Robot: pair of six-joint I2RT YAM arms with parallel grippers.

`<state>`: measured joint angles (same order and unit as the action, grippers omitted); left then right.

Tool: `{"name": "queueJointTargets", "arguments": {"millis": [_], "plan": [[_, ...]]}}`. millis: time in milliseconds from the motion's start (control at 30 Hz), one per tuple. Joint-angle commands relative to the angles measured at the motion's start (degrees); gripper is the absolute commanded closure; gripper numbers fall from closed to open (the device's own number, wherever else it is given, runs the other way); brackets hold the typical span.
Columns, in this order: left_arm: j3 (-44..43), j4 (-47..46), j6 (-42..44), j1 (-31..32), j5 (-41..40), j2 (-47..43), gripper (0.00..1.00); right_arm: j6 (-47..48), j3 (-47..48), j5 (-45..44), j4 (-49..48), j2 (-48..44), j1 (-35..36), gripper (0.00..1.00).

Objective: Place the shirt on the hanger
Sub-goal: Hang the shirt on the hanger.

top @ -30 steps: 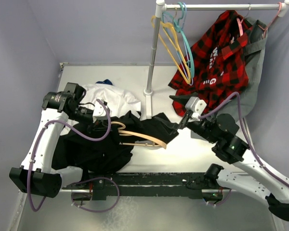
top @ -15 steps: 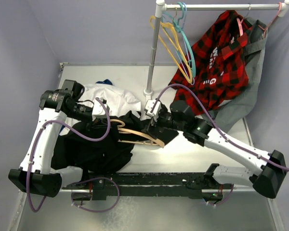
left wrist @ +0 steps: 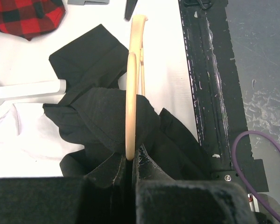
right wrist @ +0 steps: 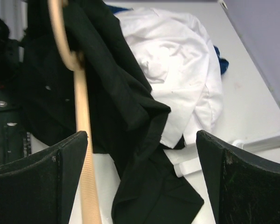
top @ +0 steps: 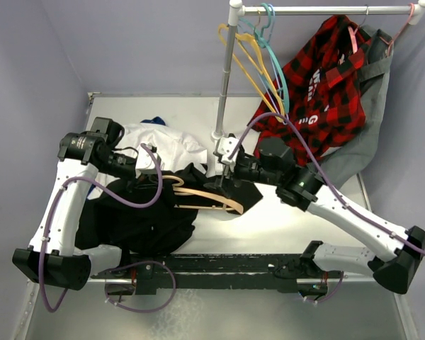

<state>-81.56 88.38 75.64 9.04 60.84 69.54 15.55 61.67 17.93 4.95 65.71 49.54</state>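
The black shirt (top: 145, 219) lies crumpled on the white table, left of centre. One fold of it is draped over the tan hanger (top: 207, 200). My left gripper (top: 153, 185) is shut on the hanger's curved hook (left wrist: 129, 100), with the shirt (left wrist: 100, 116) bunched round it. The hanger's arms point right, partly under cloth. My right gripper (top: 223, 183) is open and empty. It hovers well above the shirt's right fold (right wrist: 135, 126), with the hanger's arm (right wrist: 85, 154) next to its left finger (right wrist: 42, 163).
A white shirt (top: 163, 142) lies behind the black one, and also shows in the right wrist view (right wrist: 177, 60). The rack's pole (top: 223, 85) and base stand at the back centre. Yellow and teal hangers (top: 265, 67), a red plaid shirt (top: 319, 85) and a grey garment (top: 372, 120) hang from the rail.
My right arm has swung left from the right side of the table. Its open gripper is now over the shirt's right fold by the hanger. The left arm has barely moved.
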Motion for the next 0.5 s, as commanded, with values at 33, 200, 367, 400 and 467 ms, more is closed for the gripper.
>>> {"name": "queueJointTargets", "arguments": {"millis": [33, 200, 367, 400, 467], "plan": [[-2.16, 0.31, -0.28, 0.10, 2.89, 0.85, 1.00, -1.94, 2.05, 12.21, 2.61, -3.26, 0.03, 0.01], [-2.36, 0.31, -0.55, 0.10, 3.93, 1.72, 1.00, -0.52, 1.94, 13.80, 6.00, 1.31, 0.03, 0.06], [-2.86, 0.30, -0.99, 0.06, 3.54, 2.09, 1.00, -0.63, 2.11, 13.05, 5.22, 5.91, 0.12, 0.13], [-2.83, 0.30, -1.01, 0.10, 3.50, 2.02, 1.00, -0.61, 2.12, 12.75, 4.76, 6.52, 0.16, 0.15], [-2.78, 0.32, -1.01, 0.10, 3.42, 2.07, 1.00, -0.68, 2.33, 12.94, 4.33, 7.63, 0.16, 0.19]]}}
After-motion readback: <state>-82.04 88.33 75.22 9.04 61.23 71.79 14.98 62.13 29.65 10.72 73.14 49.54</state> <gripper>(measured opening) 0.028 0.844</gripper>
